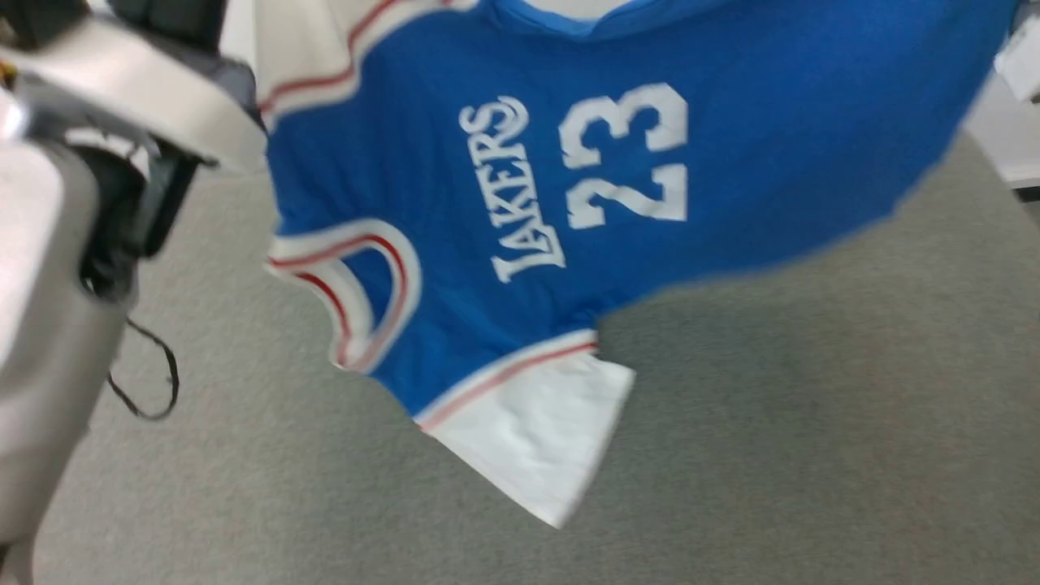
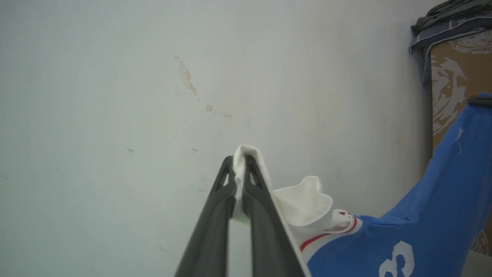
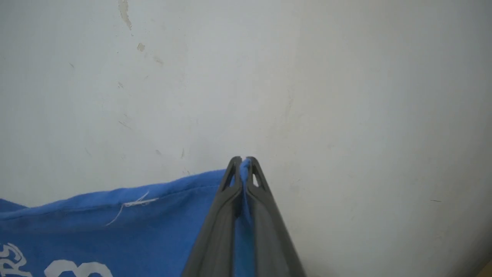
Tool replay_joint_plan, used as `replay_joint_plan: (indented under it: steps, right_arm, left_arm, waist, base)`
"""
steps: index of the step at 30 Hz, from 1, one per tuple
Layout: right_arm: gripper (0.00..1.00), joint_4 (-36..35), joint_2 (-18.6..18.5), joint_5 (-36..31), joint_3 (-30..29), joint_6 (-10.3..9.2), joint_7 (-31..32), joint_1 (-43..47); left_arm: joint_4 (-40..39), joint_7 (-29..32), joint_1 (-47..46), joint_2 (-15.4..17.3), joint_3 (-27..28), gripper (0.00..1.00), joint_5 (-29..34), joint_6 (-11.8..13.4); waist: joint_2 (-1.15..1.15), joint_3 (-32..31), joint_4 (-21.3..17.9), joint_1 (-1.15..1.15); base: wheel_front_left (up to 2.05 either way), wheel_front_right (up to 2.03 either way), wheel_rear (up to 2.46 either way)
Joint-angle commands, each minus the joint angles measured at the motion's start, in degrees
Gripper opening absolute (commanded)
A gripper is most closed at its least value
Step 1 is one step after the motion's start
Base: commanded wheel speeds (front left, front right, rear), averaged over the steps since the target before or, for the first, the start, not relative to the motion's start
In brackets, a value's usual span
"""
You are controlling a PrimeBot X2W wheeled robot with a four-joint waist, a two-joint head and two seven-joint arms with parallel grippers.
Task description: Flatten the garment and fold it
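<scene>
well, the left gripper [image 2: 239, 159] is pinched tight on a bit of white sleeve cloth. the right gripper [image 3: 241, 161] is pinched tight on a blue sewn edge. so the garment [image 1: 504, 162] is up in the air, stretched between the two, and it hangs over the grey surface [image 1: 812, 406]. one white sleeve [image 1: 536, 439] droops lowest, over the middle of that surface. the picture is blurry there, so i cannot tell if it touches. the blue part with the white letters and number is higher up and farther off. the pale left forearm [image 1: 49, 325] is at the near left side.

i think the shirt is light and very soft. it will sag, swing and bunch up, and it will not break. thin cloth could slip out of a small pinch. good places to hold are the thick sewn edges: the bottom hem, the sleeve ends, the shoulders. to lay it flat, two corners well apart would work best.

farther away, by the pale wall [image 2: 115, 96], is a brown box [image 2: 461, 77]. dark clothes [image 2: 449, 15] are piled on its top. what is inside it is hidden.
</scene>
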Motion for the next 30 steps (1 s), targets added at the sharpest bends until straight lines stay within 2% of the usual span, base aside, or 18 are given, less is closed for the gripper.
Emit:
replay_joint_plan:
  steps: [1,6,9,15,19,22,26,30]
  right_arm:
    - [0.00,-0.2,-0.2,0.8,0.7,-0.05,0.9,-1.1]
    - [0.00,-1.9,-1.0,3.7,2.8,-0.05,5.6,-3.0]
    - [0.00,-3.1,-1.1,5.2,3.3,-0.05,8.4,-4.6]
    - [0.00,-0.9,-0.3,4.7,2.7,-0.05,11.1,-10.9]
    - [0.00,2.7,0.2,2.2,3.1,-0.05,9.4,-18.2]
    - [0.00,6.2,0.8,0.1,3.1,-0.05,6.4,-24.5]
    - [0.00,11.7,2.3,-2.7,4.7,-0.05,1.0,-31.9]
    - [0.00,16.6,2.7,-4.3,6.9,-0.05,-2.9,-37.2]
  left_arm:
    - [0.4,1.4,-1.9,-0.1,0.0,0.00,-1.1,-0.7]
    - [0.5,7.8,-6.6,-0.6,0.3,0.00,-4.7,-1.7]
    - [-0.1,11.7,-9.8,-0.4,0.4,0.00,-5.8,-1.4]
    - [2.0,15.7,-20.3,0.1,0.5,0.00,-2.2,0.6]
    - [5.7,14.0,-31.0,-1.5,-0.3,0.00,3.6,1.5]
    - [9.2,11.0,-38.8,-3.2,-1.5,0.00,7.9,1.2]
    - [14.9,5.8,-47.3,-4.9,-3.1,0.00,12.2,-0.6]
    - [19.6,1.5,-53.9,-5.9,-3.7,0.00,13.8,-3.2]
  waist:
    - [0.00,-3.3,-3.4,0.02]
    - [0.00,-2.1,-4.2,0.02]
    - [0.00,0.5,-4.7,0.02]
    - [0.00,9.1,-6.0,0.02]
    - [0.00,16.1,-6.5,0.02]
    - [0.00,20.3,-6.6,0.02]
    - [0.00,23.6,-6.9,0.02]
    - [0.00,26.3,-6.8,0.02]
  base:
    - [0.00,0.00,0.00]
    - [0.00,0.00,0.00]
    - [0.00,0.00,0.00]
    - [0.00,0.00,0.00]
    - [0.00,0.00,0.00]
    - [0.00,0.00,0.00]
    - [0.00,0.00,0.00]
    - [0.00,0.00,0.00]
